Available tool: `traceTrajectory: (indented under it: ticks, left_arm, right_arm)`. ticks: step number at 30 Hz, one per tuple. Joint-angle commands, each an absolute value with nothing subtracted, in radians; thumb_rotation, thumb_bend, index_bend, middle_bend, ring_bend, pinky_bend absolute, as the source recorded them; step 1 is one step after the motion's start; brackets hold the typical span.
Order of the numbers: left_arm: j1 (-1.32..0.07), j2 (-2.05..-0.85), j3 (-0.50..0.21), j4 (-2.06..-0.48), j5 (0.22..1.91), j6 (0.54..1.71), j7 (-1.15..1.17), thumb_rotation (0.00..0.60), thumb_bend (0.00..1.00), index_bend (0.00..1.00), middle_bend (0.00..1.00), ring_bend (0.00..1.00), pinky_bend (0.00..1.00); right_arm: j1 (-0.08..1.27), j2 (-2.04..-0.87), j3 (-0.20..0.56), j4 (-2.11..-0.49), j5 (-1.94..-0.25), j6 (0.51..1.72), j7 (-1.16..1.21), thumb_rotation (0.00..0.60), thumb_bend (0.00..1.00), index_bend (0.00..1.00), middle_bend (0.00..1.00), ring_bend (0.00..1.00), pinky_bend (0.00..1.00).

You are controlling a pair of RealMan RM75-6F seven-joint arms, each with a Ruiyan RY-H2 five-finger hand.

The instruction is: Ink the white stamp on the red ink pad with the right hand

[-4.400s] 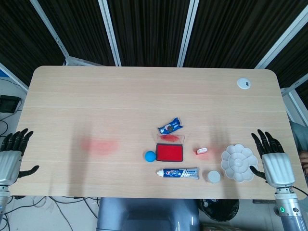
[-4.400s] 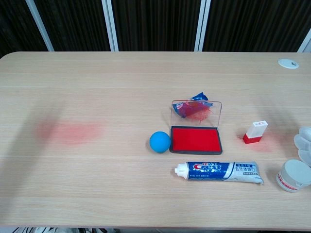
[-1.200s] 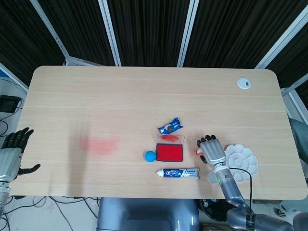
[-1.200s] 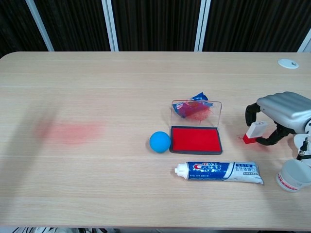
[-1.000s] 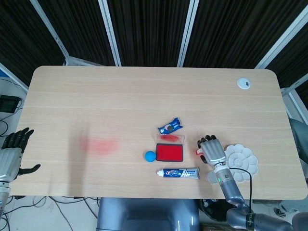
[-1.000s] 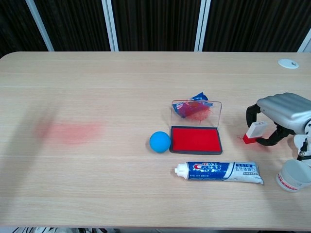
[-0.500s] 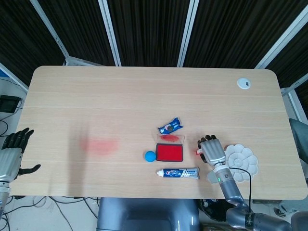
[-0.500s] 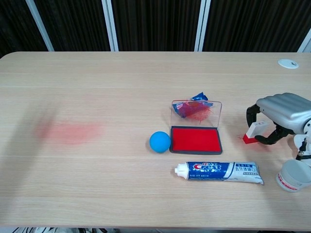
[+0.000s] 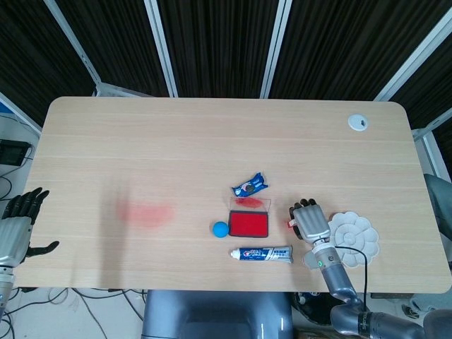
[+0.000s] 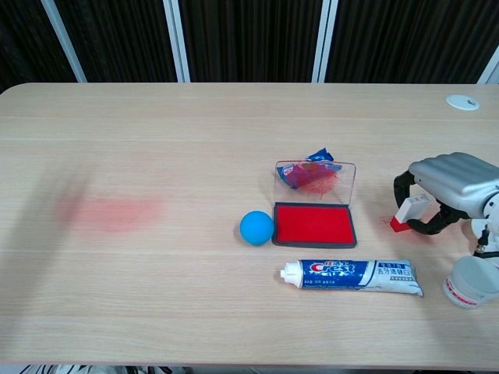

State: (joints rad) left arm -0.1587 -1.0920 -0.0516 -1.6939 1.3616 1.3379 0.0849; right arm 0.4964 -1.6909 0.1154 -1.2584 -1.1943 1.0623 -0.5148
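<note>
Right hand [image 10: 448,187] curls over the small white stamp with a red base [image 10: 408,213].
Its fingers pinch the tilted stamp, right of the open red ink pad [image 10: 314,224] on the wooden table [image 10: 195,140]. Left hand [image 9: 15,229] hangs off-table, fingers spread, holding nothing.

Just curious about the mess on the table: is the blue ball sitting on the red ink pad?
No, the blue ball rests on the table beside the red ink pad, at its left edge.

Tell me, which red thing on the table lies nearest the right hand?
The stamp, inside the right hand; the ink pad lies apart, further left.
</note>
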Motion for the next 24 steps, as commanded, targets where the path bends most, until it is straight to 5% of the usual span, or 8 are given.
traceTrajectory:
  ticks: [1, 12, 24]
  left_arm:
    - [-0.159, -1.092, -0.052, -1.694, 1.361, 1.338, 0.085, 0.6, 0.02, 0.0, 0.0, 0.0, 0.0]
    - [-0.16, -1.089, -0.051, -1.699, 1.355, 1.333, 0.091, 0.6, 0.02, 0.0, 0.0, 0.0, 0.0]
    - [-0.161, -1.089, -0.051, -1.7, 1.352, 1.332, 0.091, 0.6, 0.02, 0.0, 0.0, 0.0, 0.0]
  right_arm:
    - [0.497, -1.691, 0.115, -1.257, -1.195, 1.063, -0.514, 0.6, 0.46, 0.55, 0.42, 0.28, 0.28]
    - [0.495, -1.69, 0.108, -1.26, -1.213, 1.078, -0.5, 0.6, 0.57, 0.62, 0.48, 0.32, 0.3]
    - [0.492, -1.683, 0.103, -1.278, -1.262, 1.116, -0.469, 0.6, 0.63, 0.7, 0.57, 0.45, 0.43]
